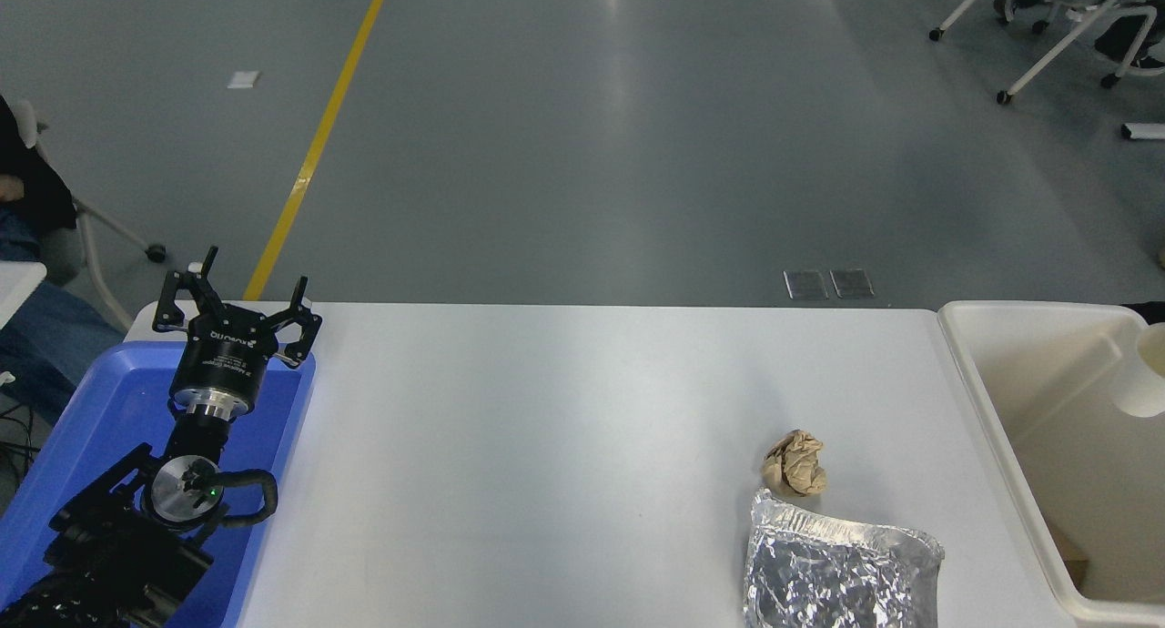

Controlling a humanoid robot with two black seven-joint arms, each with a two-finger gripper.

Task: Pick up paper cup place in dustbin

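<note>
— Two things concerned us: the paper cup (pixel 1145 373) and the dustbin (pixel 992 410). Where did we find the cup?

— At the picture's right edge, inside the dustbin's outline near its far corner, cut off by the frame. We saw it tilted, its long axis slanting, mouth toward the upper right and base toward the lower left. We read no print on it.

— And the right gripper?

— Out of view, so we could not say whether anything held the cup.

— The left gripper (pixel 238 293)?

— Parked over the blue tray (pixel 82 428) at the table's far left corner, fingers spread, holding nothing. White lettering ran round its body, too small for us to read.

— Anything else on the white table (pixel 546 428)?

— One crumpled brown paper ball (pixel 795 462) near the front right, touching a foil bag (pixel 837 573) at the near edge.
</note>
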